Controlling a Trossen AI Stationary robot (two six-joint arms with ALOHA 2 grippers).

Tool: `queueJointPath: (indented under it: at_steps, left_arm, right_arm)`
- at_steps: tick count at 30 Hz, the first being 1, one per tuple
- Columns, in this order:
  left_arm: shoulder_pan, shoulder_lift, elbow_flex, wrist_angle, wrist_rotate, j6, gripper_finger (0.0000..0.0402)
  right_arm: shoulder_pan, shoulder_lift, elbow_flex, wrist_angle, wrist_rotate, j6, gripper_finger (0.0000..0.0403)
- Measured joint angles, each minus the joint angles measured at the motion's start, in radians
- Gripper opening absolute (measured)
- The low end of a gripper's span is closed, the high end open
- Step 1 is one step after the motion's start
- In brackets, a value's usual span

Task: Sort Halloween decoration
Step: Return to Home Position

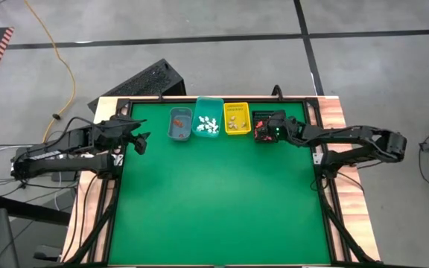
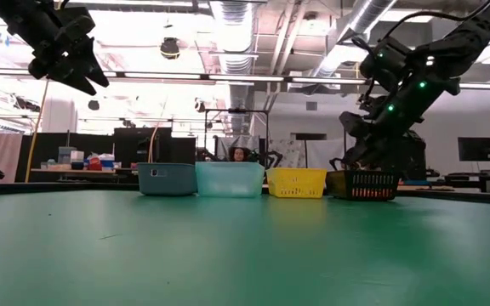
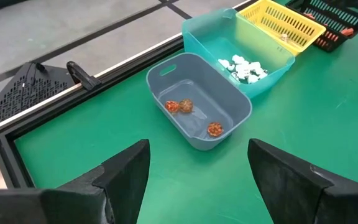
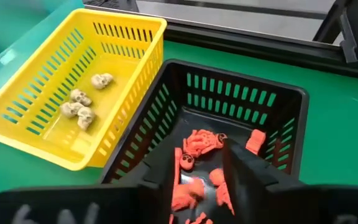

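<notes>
Hovering over the black bin (image 4: 241,93), our right claw (image 4: 194,168) is spread and empty because the orange skeleton toys (image 4: 201,144) lie inside. Our left claw (image 3: 197,149) waits, spread too, near the blue bin (image 3: 160,70).

1. The high view looked straight down from far above on the whole bench (image 1: 222,201).
2. The low view sat at bench-top height, facing level across to the row of bins (image 2: 228,180) and the room (image 2: 253,127) behind.
3. The left wrist view looked past the left claw (image 3: 197,146), near the blue bin (image 3: 191,57).
4. The right wrist view hung closest, over the black bin (image 4: 235,73), which all four views shared.
</notes>
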Motion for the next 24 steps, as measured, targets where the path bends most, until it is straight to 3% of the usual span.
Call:
queueJointPath:
  at_steps: [6, 13, 19, 24]
  left_arm:
    - [0.000, 0.000, 0.000, 0.000, 0.000, -0.012, 0.0261]
    - [0.000, 0.000, 0.000, 0.010, 0.029, -0.053, 0.0261]
    - [0.001, 0.000, 0.000, 0.106, 0.259, -0.004, 0.0261]
    - [-0.002, 0.000, 0.000, 0.227, 0.499, 0.018, 0.0261]
  right_arm:
    - [-0.013, -0.020, 0.000, 0.008, -0.050, -0.009, 0.0164]
    - [0.022, -0.127, 0.041, 0.034, -0.133, -0.110, 0.0166]
    - [0.101, -0.215, 0.064, 0.032, -0.271, -0.156, 0.0155]
    - [0.246, -0.222, 0.064, 0.053, -0.321, -0.132, 0.0142]
